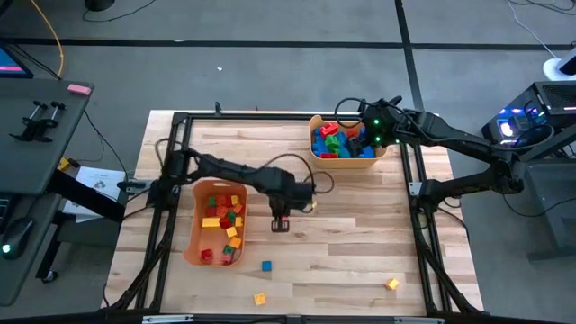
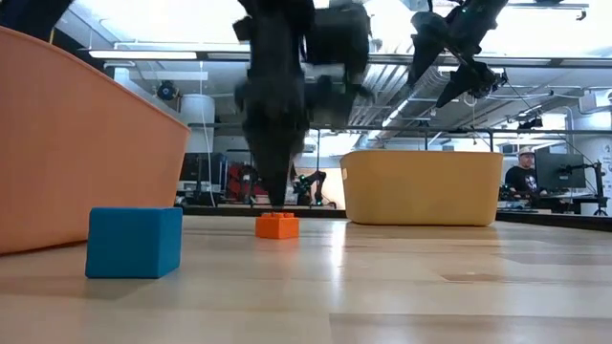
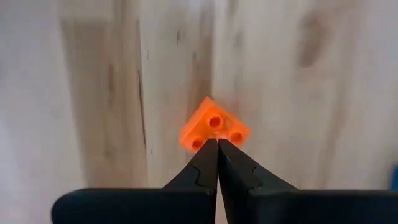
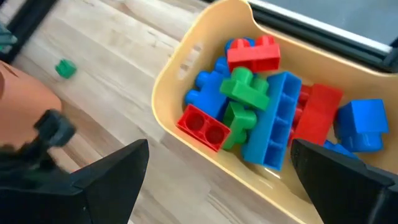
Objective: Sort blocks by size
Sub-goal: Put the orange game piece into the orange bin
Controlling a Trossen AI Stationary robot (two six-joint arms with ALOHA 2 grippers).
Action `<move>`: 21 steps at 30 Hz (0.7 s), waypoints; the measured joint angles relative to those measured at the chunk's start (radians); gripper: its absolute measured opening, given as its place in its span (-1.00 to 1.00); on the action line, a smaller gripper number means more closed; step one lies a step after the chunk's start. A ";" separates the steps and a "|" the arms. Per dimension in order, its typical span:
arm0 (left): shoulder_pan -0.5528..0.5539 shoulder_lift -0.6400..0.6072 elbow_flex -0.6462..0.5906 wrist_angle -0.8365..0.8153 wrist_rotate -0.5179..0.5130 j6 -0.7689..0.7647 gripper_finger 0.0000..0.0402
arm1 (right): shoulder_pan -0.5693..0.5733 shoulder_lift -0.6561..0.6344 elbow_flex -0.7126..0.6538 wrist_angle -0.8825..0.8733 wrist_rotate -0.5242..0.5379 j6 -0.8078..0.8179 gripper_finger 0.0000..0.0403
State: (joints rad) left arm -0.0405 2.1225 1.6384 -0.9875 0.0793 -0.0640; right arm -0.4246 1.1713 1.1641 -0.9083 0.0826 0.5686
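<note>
A small orange studded brick lies flat on the wooden table, studs up; it also shows in the low view. My left gripper is shut, pointing down, its tips at one corner of this brick, right of the orange bin holding several small blocks. My right gripper is open and empty above the yellow bin of larger red, blue and green blocks at the far right. Loose small blocks lie near the front: a blue cube, a yellow one and another. My left gripper's shut fingertips come from above at a corner of the orange brick, which rests on the table. I cannot tell whether they touch it.
A small green block lies on the table between the two bins. The blue cube stands near the orange bin's wall. A black frame runs round the table. A person sits in the room behind.
</note>
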 joint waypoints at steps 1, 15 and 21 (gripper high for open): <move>-0.003 -0.024 0.006 -0.002 -0.009 0.017 -1.00 | 0.000 0.000 0.000 0.013 0.000 0.000 0.93; 0.015 -0.217 0.007 -0.014 -0.007 0.367 -0.80 | 0.000 0.000 0.000 0.060 -0.027 0.001 0.93; -0.038 -0.171 0.008 -0.002 -0.006 0.504 -0.39 | 0.000 0.000 0.000 0.060 -0.027 0.000 0.93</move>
State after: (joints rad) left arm -0.0786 1.9511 1.6466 -0.9892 0.0732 0.4403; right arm -0.4244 1.1713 1.1641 -0.8479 0.0551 0.5690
